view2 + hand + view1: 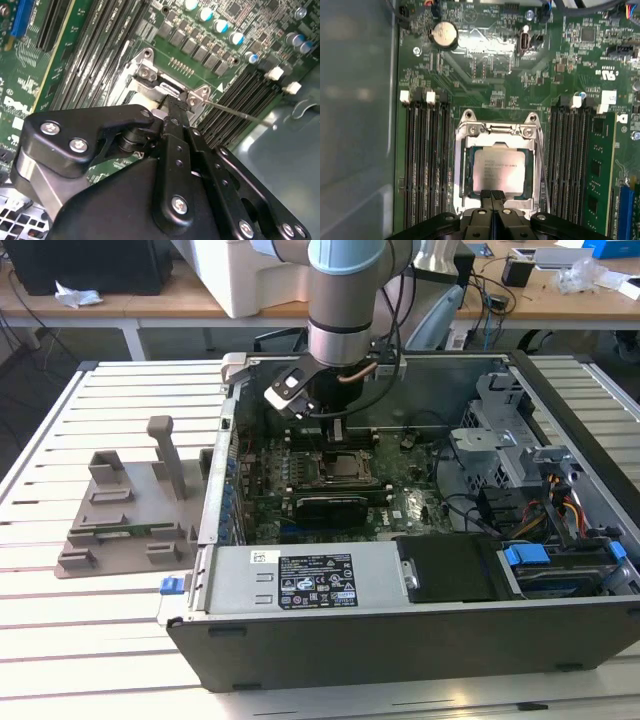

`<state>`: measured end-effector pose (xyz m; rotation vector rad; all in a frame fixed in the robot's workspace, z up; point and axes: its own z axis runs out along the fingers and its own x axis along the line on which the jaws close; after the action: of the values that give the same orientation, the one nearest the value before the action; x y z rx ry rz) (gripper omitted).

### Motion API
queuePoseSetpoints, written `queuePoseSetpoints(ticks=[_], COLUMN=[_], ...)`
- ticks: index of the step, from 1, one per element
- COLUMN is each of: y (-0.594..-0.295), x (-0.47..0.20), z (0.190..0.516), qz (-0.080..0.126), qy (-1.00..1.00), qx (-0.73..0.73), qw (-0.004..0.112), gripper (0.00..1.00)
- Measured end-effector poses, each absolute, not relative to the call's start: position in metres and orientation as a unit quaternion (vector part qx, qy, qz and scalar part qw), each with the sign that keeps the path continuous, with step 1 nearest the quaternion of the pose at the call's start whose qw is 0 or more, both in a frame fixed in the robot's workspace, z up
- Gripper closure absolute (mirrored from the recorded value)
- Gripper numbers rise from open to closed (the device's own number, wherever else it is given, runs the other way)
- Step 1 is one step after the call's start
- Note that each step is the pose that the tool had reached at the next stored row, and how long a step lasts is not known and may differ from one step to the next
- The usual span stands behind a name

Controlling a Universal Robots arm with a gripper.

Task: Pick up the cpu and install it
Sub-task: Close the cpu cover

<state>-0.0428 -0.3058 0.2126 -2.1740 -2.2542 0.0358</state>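
- As the cpu (499,171) lies flat in the socket (461,150), it's probably light, stiff, slick-topped and fragile underneath.
- Best held by opposite edges.
- gripper (491,195) closed, empty, just over its edge.

One edge of the cpu (499,170) behind the pincer (491,195) in the first wrist view

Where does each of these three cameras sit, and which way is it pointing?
Exterior view: off the arm, looking down into the open computer case; the arm and end effector show.
First wrist view: on the arm, facing straight down on the cpu in its socket; end effector tips show.
Second wrist view: on the arm, slanting across the motherboard; end effector body in front.
Shared: all show socket and end effector.
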Motion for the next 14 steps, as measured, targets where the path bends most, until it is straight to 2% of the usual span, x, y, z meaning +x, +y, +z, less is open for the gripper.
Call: queuePoseSetpoints(ticks=[14], y=[-0.3067], x=[-0.0510], z=[0.2043], qz=[0.009], qy=[-0.720], qx=[-0.694], qw=[0.008], gripper=[0.89])
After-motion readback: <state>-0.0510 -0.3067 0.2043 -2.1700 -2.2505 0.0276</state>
